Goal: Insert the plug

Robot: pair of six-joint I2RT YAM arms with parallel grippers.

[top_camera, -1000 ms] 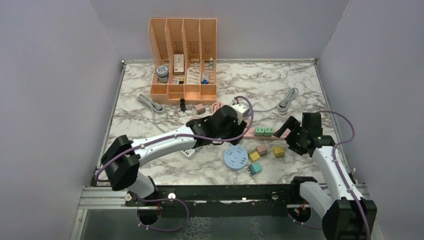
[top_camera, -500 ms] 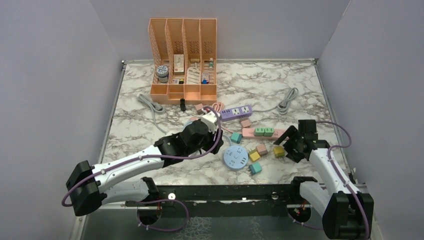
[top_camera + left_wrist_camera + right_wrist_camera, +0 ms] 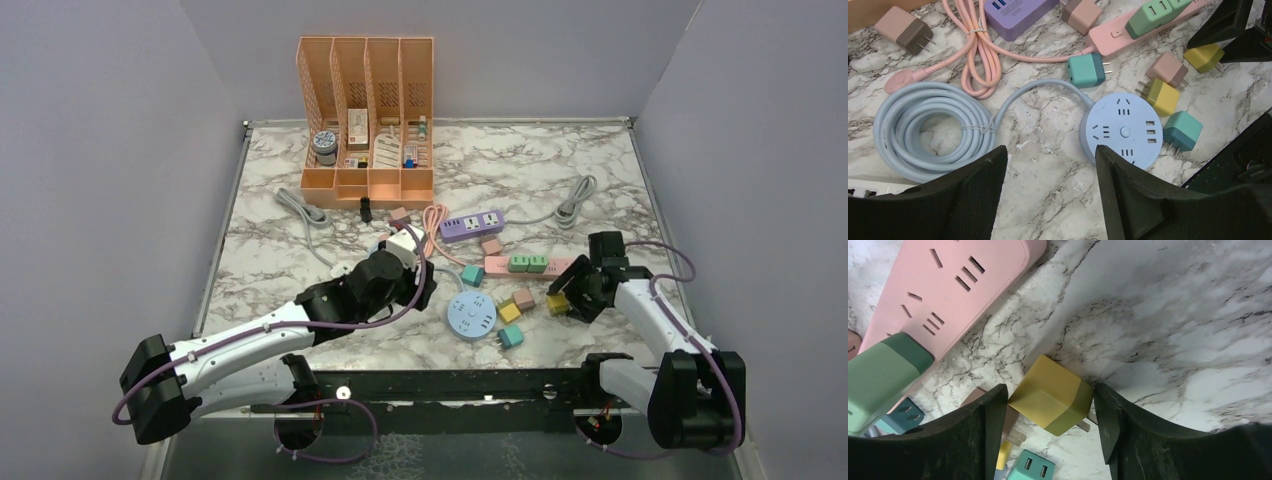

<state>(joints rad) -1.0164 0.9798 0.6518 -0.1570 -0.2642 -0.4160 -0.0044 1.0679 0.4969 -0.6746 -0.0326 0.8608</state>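
Right gripper (image 3: 1050, 405) straddles the yellow plug (image 3: 1048, 399) lying on the marble (image 3: 1173, 340) just beside the pink power strip (image 3: 948, 295), pads at its sides, cannot tell if clamped, likely set to lift it for a socket; left gripper (image 3: 1048, 150) hangs half open, empty, left of the round blue socket (image 3: 1122, 131).

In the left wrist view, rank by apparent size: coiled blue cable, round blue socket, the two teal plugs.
1. coiled blue cable
2. round blue socket
3. teal plug above the socket and teal plug right of it: about alike, not ranked.
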